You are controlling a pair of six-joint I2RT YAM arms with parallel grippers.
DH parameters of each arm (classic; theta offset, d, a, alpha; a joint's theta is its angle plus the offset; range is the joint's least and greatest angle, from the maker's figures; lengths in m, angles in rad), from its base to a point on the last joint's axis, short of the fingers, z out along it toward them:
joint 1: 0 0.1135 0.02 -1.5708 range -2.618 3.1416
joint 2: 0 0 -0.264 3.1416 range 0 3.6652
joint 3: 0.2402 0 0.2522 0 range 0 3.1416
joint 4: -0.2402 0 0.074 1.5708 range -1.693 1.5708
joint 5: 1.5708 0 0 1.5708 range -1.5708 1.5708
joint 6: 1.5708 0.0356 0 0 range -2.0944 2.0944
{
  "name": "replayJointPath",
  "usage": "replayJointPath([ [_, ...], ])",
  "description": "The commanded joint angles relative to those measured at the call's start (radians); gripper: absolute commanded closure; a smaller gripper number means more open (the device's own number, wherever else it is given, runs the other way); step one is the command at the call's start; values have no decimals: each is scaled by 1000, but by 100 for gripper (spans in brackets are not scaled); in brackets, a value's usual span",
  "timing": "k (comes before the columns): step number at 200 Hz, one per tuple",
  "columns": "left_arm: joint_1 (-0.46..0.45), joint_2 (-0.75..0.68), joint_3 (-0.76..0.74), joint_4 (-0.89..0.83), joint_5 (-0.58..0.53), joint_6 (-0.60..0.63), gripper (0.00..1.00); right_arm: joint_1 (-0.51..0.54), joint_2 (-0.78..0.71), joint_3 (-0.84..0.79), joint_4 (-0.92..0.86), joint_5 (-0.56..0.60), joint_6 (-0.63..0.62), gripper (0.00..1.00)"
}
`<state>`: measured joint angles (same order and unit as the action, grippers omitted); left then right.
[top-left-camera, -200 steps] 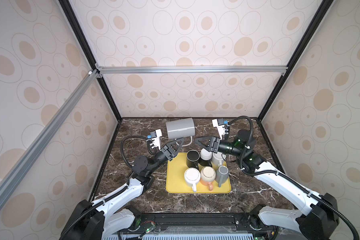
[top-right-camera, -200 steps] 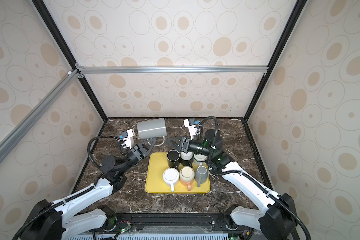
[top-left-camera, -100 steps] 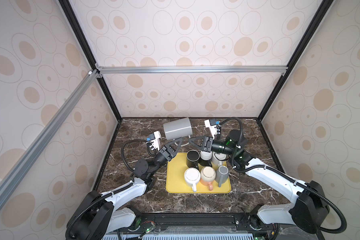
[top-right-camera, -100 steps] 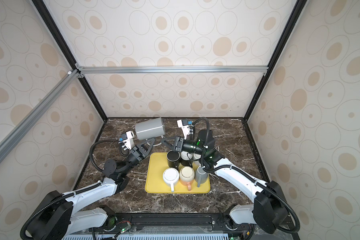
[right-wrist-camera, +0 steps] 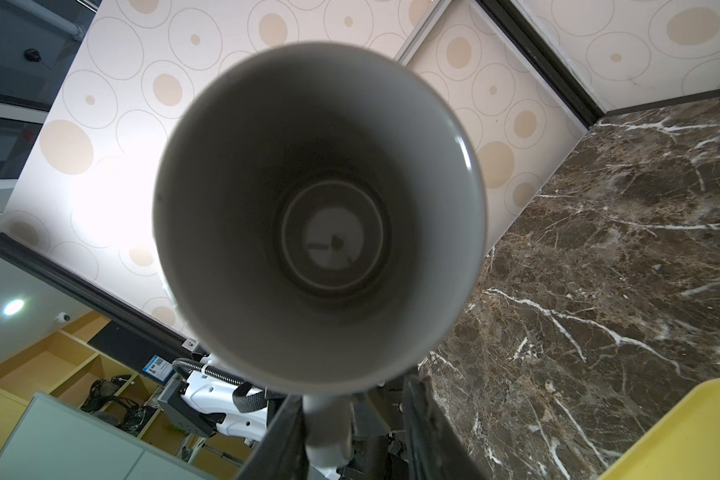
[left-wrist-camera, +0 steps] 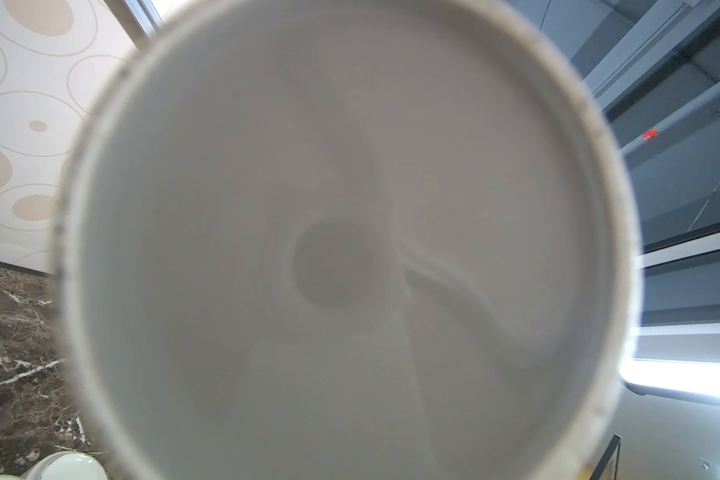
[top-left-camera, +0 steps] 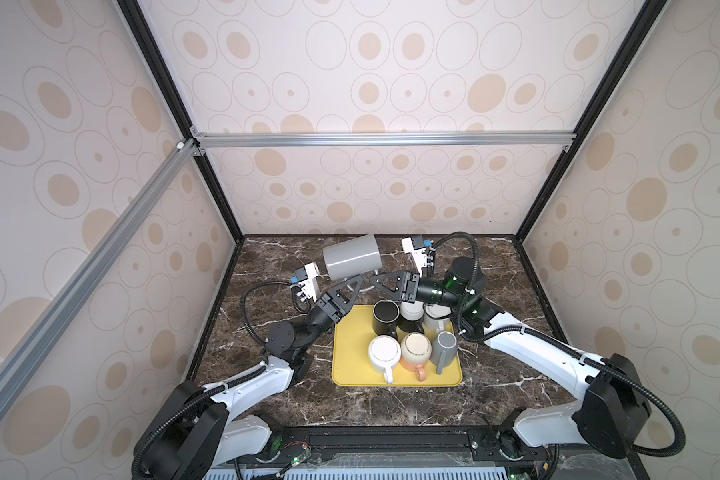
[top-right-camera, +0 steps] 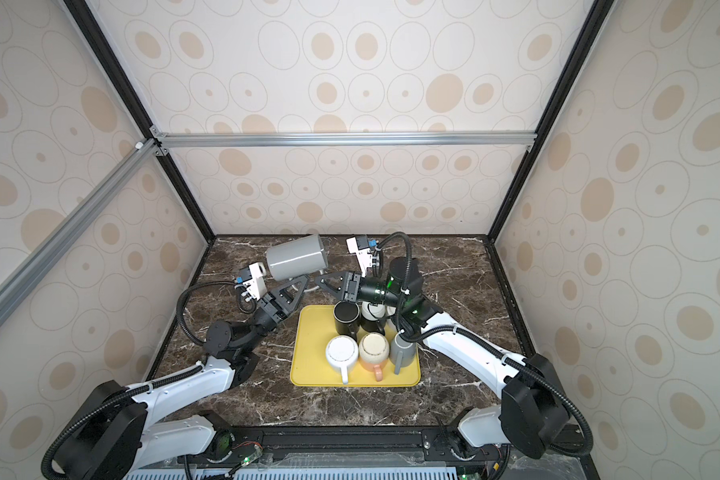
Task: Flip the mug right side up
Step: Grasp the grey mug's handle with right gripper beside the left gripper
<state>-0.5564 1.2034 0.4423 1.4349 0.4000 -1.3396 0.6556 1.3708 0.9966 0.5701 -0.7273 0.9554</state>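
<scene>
A grey mug (top-left-camera: 352, 257) (top-right-camera: 296, 257) hangs on its side above the back of the table. Its handle (top-left-camera: 359, 285) points down toward the tray. My left gripper (top-left-camera: 355, 287) (top-right-camera: 298, 287) is shut on that handle from the left. In the left wrist view the mug's base (left-wrist-camera: 341, 249) fills the picture and hides the fingers. My right gripper (top-left-camera: 377, 281) (top-right-camera: 321, 281) reaches in from the right, facing the mug's open mouth (right-wrist-camera: 321, 216). Its jaws straddle the handle (right-wrist-camera: 327, 432). One finger (right-wrist-camera: 281, 436) touches it and the other finger (right-wrist-camera: 427, 419) stands apart.
A yellow tray (top-left-camera: 350, 370) (top-right-camera: 308, 370) lies mid-table with several mugs: black (top-left-camera: 385, 318), white (top-left-camera: 384, 353), beige (top-left-camera: 416, 351), grey (top-left-camera: 443, 349). More mugs sit under the right arm. Dark marble table (top-left-camera: 275, 257) surrounds the tray, with enclosure walls close on three sides.
My right gripper has moved left to the mug's handle and its jaws have narrowed. The left gripper has shifted the mug slightly left and tilted it.
</scene>
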Motion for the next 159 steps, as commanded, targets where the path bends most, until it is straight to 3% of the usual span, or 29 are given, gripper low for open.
replayJointPath([
  [1,-2,-5,33,171,10,-9,100,9,14,28,36,12,16,63],
  [101,-21,34,27,195,3,-8,100,20,34,39,52,39,37,70],
  [117,-22,37,18,196,-4,-6,100,21,36,39,54,41,38,79],
  [136,-22,37,12,188,-8,-3,100,22,38,38,57,45,43,100],
  [159,-21,27,13,144,-10,16,100,23,34,36,48,52,37,100],
])
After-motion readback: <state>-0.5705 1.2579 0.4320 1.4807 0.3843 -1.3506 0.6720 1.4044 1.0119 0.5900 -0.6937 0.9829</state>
